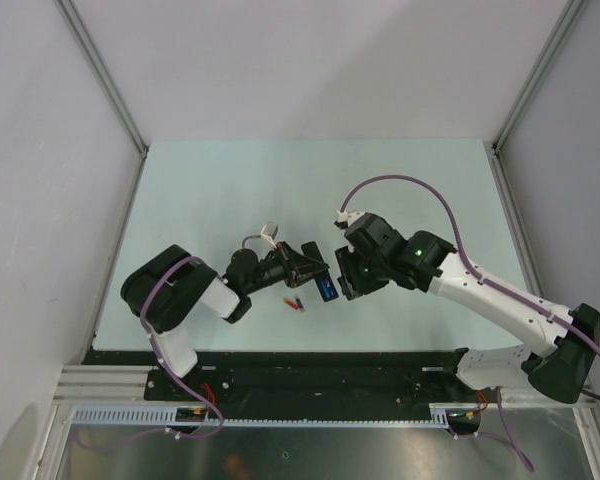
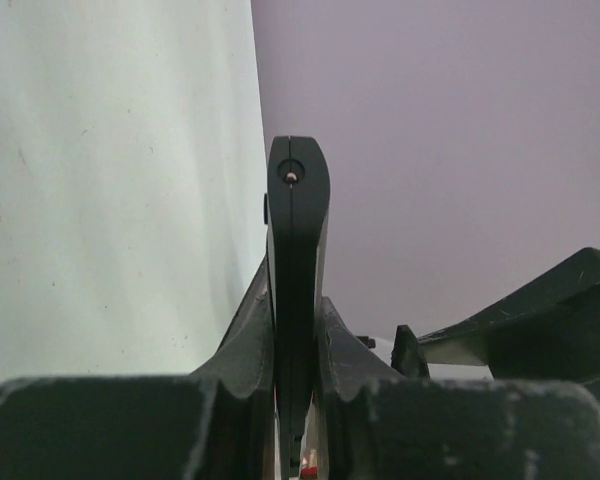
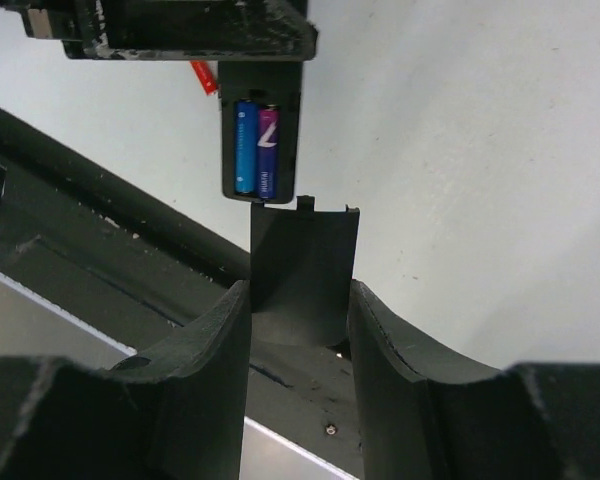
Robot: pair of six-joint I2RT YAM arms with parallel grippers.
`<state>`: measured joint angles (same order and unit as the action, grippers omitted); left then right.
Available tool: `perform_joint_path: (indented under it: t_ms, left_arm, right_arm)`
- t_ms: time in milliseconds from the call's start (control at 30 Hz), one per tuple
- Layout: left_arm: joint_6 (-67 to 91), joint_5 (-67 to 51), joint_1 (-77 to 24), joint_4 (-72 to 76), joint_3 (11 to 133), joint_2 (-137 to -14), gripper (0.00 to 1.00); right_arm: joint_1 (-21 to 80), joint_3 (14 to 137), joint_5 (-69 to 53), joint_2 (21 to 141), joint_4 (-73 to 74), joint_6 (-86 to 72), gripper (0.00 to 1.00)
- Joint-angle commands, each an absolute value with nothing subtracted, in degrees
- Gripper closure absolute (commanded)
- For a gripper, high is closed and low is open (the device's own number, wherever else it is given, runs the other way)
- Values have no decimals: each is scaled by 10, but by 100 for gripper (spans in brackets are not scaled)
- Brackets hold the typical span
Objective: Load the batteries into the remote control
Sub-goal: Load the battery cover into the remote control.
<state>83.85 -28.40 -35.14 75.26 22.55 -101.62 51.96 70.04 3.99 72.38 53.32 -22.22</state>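
Left jaws: closed down tight on the remote control (image 2: 298, 250). In the left wrist view it stands edge-on between them, with its far end sticking out well past the tips. It is held clear of the desk (image 1: 230, 190).

The remote's back recess faces the right wrist camera and is uncovered. Two batteries (image 3: 256, 145) sit side by side inside it, one bright blue and one blue-violet with a white mark. In the top view a patch of blue shows at the remote's free end, between the two sets of jaws.

Right jaws: part-way open, gripping a flat black cover piece (image 3: 305, 265) by its two side edges. The piece stands upright between the fingers (image 3: 220, 350) and has small tabs along its far edge. That edge lies just beyond the tips, right at the near end of the remote and offset to one side of the recess. Cannot tell whether the cover piece and remote touch.

One red-orange battery (image 1: 294, 302) lies on the desk just beside the left jaws, on the side toward the arm bases. Nothing holds it. In the right wrist view only a red sliver shows beside the remote, partly hidden by the left jaws' body.
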Motion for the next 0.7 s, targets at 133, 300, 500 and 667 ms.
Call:
perform_joint_path:
  t_ms: [133,300,500,667]
  left_arm:
    - [783,-252,-371,962,238,-998,100]
    - [793,-240,-373,962,227,-991,100]
    - [816,-247,-374,962,222,-982,100]
    - [831,-253,-379,962,221,-974,100]
  right_arm:
    - [547,736,34,769,531,-227,100]
    - [554,749,41,796,526,-220,100]
    - [554,753,50,824,513,-214,100]
    - [554,754,56,831,502,-212,100]
